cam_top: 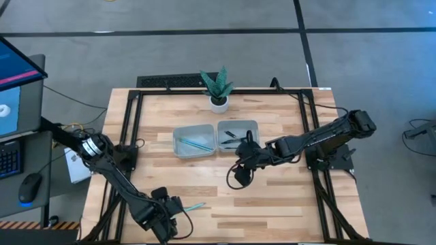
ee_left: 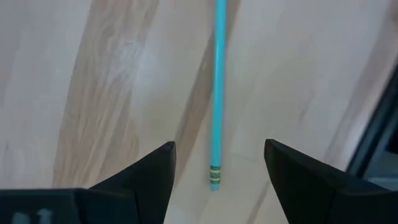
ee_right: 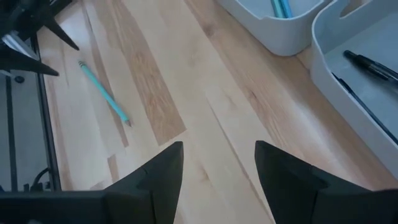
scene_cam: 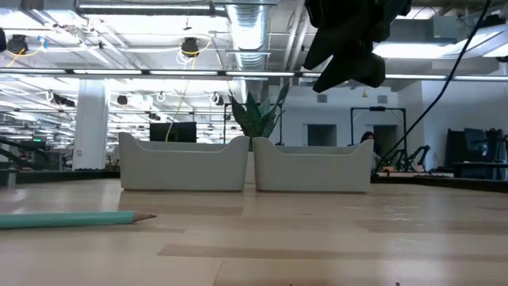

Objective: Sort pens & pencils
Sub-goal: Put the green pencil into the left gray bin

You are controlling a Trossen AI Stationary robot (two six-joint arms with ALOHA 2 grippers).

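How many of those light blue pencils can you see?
3: two pencils lie in the left tray, and one pencil lies on the table by the left end effector. More may be hidden.

Smooth pale wood table (cam_top: 272, 204)

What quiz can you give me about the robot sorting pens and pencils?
1. True or false: one teal pencil lies on the table, outside both trays.
2. Which tray holds the black pens? A) left tray B) right tray
3. Fill in: the left end effector is ___ around the pencil's eraser end.

Key: 1 true; 2 B; 3 open. The right end effector is open too, near the trays.
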